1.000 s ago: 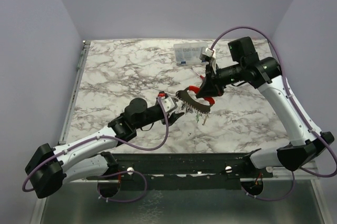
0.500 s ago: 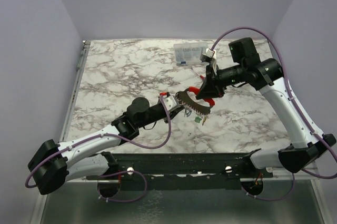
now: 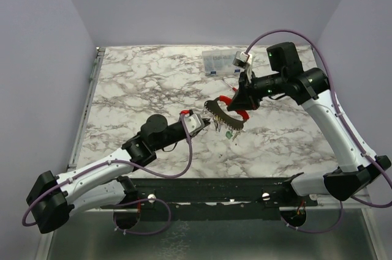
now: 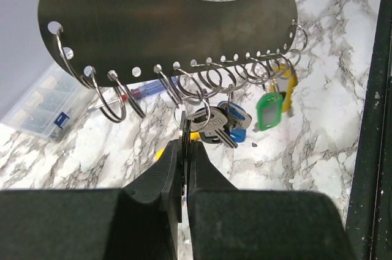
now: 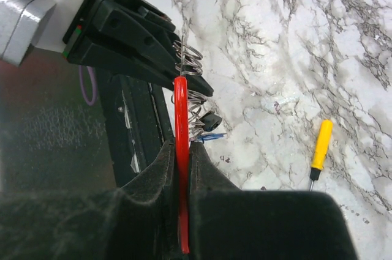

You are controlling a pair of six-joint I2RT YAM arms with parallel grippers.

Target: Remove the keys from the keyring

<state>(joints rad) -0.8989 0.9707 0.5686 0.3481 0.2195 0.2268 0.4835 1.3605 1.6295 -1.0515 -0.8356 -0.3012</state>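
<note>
At frame centre, the right hand [image 3: 236,106] clamps the keyring [image 3: 222,114] by its red band, above the tabletop [image 3: 141,82]. The left hand [image 4: 184,150] is pinched tight on one of the hanging keys [image 4: 229,124]. A clear box [image 3: 219,63] lies behind and a yellow screwdriver [image 5: 320,147] below.

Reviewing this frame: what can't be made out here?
- Left wrist: shut fingers of the left gripper hide whether the thin metal piece pinched is key or ring.
- Top external: keys too small to count.
- Right wrist: keyring seen edge-on; only a couple of key heads show.
</note>
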